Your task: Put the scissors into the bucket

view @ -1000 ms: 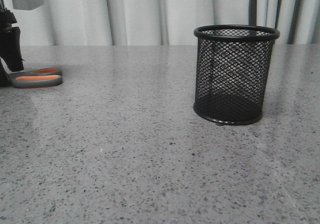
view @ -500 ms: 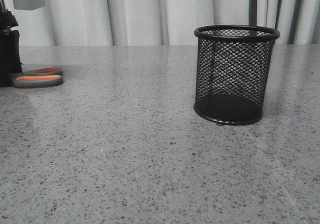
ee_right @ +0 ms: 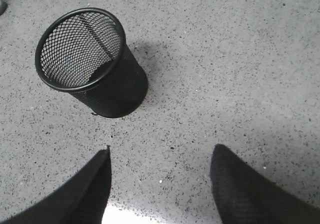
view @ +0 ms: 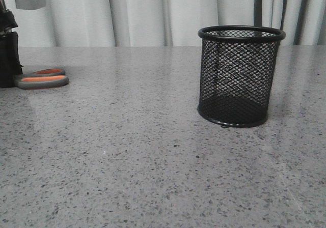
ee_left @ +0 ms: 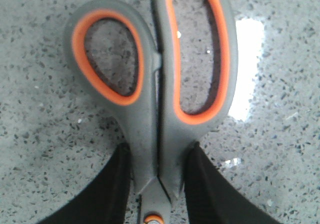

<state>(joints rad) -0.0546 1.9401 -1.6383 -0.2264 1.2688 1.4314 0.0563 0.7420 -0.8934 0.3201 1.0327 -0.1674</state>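
The scissors (ee_left: pixel 160 99), dark grey with orange-lined finger loops, lie flat on the table at the far left; their handles show in the front view (view: pixel 42 79). My left gripper (ee_left: pixel 158 151) is shut on the scissors' neck just below the loops, one black finger pressing each side. In the front view it stands upright at the left edge (view: pixel 7 78). The bucket (view: pixel 239 75), a black wire-mesh cup, stands upright and empty at the right; it also shows in the right wrist view (ee_right: pixel 92 64). My right gripper (ee_right: pixel 160 154) is open and empty, above bare table beside the bucket.
The speckled grey table (view: pixel 127 151) stretches between the scissors and the bucket. Pale curtains (view: pixel 142 14) hang behind the table's far edge.
The left gripper has come down upright over the scissors' neck and closed on it. The scissor handles have shifted slightly to the right. The bucket has not moved.
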